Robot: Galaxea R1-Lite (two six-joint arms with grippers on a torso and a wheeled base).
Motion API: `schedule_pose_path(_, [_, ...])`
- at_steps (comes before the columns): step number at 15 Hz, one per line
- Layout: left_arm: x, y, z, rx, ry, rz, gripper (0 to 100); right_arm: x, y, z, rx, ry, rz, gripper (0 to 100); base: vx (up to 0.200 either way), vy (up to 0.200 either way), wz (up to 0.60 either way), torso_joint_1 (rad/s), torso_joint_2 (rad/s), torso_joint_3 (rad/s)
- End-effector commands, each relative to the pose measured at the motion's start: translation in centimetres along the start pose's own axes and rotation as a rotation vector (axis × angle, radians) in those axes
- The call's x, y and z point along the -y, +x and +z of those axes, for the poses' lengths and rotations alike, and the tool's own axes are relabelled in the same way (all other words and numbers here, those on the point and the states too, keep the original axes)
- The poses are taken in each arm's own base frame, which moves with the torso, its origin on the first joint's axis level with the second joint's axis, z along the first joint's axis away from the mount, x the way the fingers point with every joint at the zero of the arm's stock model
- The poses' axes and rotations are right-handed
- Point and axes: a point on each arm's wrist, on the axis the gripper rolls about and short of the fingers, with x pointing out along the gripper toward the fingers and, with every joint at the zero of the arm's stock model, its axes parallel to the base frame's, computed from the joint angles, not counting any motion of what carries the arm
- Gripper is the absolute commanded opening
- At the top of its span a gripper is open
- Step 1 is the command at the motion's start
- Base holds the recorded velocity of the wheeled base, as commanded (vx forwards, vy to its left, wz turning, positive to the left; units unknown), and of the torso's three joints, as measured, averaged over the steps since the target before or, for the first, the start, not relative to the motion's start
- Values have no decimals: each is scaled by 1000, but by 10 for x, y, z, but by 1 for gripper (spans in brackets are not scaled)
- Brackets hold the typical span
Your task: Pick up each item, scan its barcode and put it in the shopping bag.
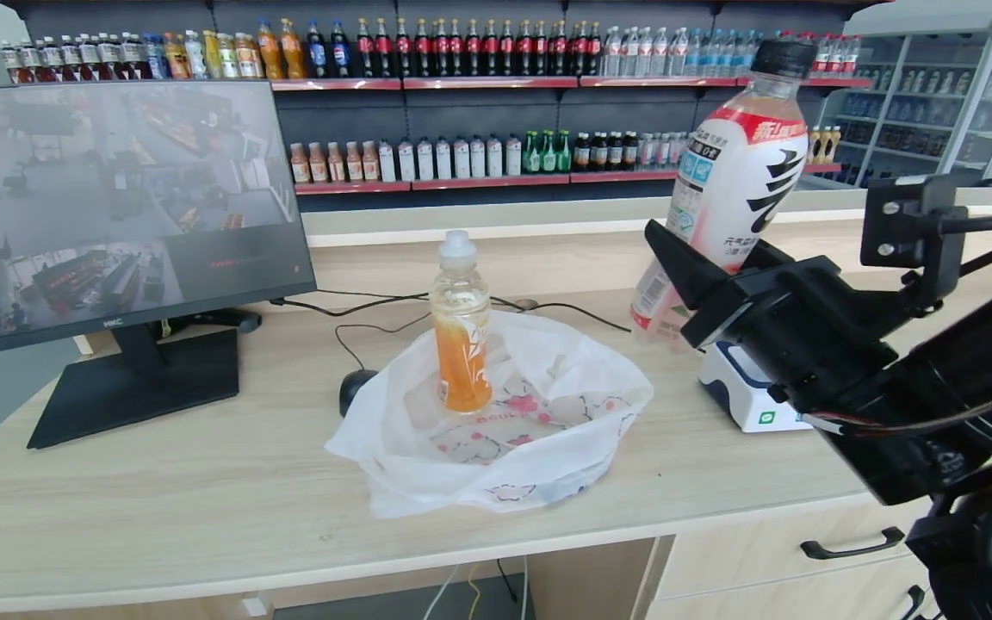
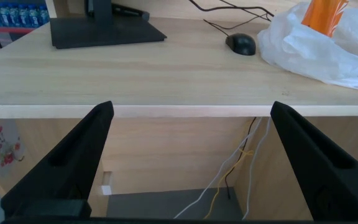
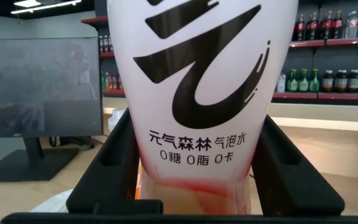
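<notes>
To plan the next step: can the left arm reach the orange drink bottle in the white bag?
Probably yes. The left gripper is below the wooden counter edge, so it must rise first; nothing blocks the clear orange-drink bottle in the white plastic bag.

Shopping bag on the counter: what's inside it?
One bottle of orange drink stands upright inside the white shopping bag. The bag's crumpled sides cover its corners, so anything small tucked there cannot be seen.
</notes>
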Motion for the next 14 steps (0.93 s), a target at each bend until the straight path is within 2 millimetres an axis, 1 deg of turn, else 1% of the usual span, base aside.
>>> schedule_pose_path(1, [0,0,0,0,0,0,100,-2,15,-24,-39,-4,1,0,0,0,0,0,0,0])
schedule_pose_path(4, [0,0,0,0,0,0,100,-5,28,-42,-58,-5,2,0,0,0,0,0,0,0])
schedule_pose_path(6, [0,0,0,0,0,0,100,-4,36,-51,-60,13,-2,0,0,0,0,0,0,0])
schedule_pose_path(8, [0,0,0,0,0,0,100,-8,46,-59,-52,22,5,0,0,0,0,0,0,0])
schedule_pose_path(10, [0,0,0,0,0,0,100,-7,49,-71,-74,25,1,0,0,0,0,0,0,0])
schedule_pose_path(12, [0,0,0,0,0,0,100,-5,55,-78,-72,25,-6,0,0,0,0,0,0,0])
schedule_pose_path(14, [0,0,0,0,0,0,100,-5,57,-91,-97,42,-7,0,0,0,0,0,0,0])
